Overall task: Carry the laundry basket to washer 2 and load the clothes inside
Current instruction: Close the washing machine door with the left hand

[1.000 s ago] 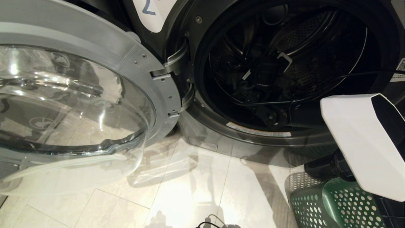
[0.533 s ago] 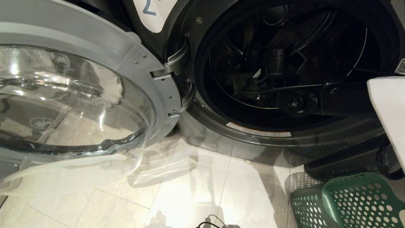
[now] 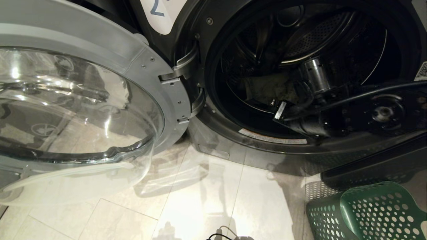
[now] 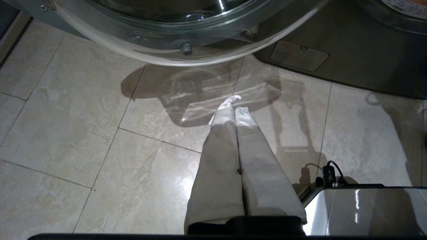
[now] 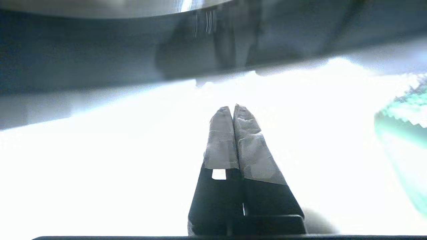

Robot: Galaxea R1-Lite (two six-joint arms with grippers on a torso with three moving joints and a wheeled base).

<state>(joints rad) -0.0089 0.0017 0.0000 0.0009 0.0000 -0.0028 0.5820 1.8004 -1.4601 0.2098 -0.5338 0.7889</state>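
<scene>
While my right arm (image 3: 367,110) lies level across the washer (image 3: 267,146) mouth, right gripper (image 5: 233,108) pinched empty, a door label (image 3: 160,13) reads "2".

Washer door (image 3: 83,110) is hanging open on the left, drum (image 3: 300,66) sitting far right with clothes (image 3: 267,88) in it, basket (image 3: 367,213) sitting near right on the floor (image 3: 200,206).

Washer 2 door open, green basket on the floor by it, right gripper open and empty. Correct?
One error: the right gripper is shut, not open; the right wrist view shows its fingers pressed together with nothing between them. The rest holds: the washer door is swung open and the green laundry basket sits on the floor beside the machine.
</scene>
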